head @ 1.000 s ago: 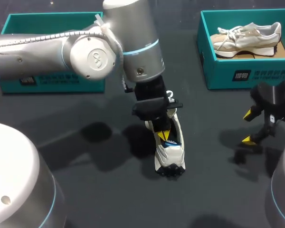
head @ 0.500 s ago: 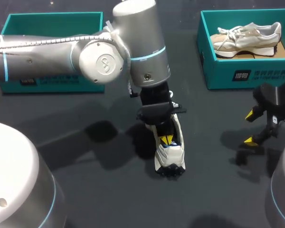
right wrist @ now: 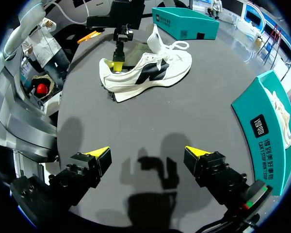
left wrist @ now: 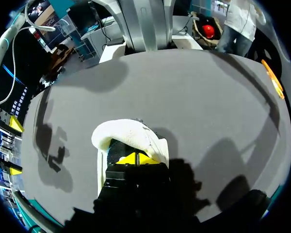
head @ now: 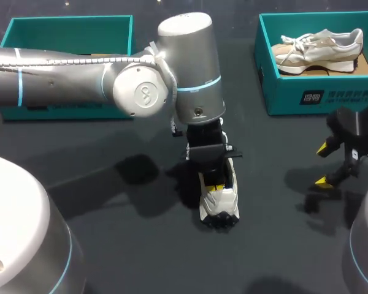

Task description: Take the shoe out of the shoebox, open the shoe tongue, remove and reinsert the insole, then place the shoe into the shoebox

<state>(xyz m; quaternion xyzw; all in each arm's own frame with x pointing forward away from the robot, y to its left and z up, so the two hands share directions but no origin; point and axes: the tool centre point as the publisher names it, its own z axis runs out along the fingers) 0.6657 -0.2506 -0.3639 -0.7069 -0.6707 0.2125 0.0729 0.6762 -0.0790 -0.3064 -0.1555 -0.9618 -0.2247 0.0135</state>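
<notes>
Spanning the whole head view, the dark table [head: 141,251] carries everything. The left arm [head: 80,79] comes in from the left edge and crosses to the middle, bending down steeply at the wrist, which looks like the way to come at the shoe from above.

Two teal boxes sit at the top. The left shoebox [head: 61,22] in the upper left corner shows no shoe in the part that can be seen, so it is probably the one this shoe belongs to. The right shoebox [head: 306,92] in the upper right corner holds a beige shoe [head: 322,49] lying on its side.

The white shoe [head: 219,202] stands upright on its sole just right of centre, out of both boxes and well apart from them, heel towards the lower edge. Standing so, its opening faces up, which suits work inside it.

The left gripper [head: 214,181] is sunk into that opening, yellow showing just inside the heel. It is shut, but whether it is pinching something thin in there cannot be told, and the insole itself cannot be made out. The step looks like the insole work.

The right gripper [head: 320,164] hangs at the right edge, spread wide and empty, well clear of the shoe, apparently waiting.
</notes>
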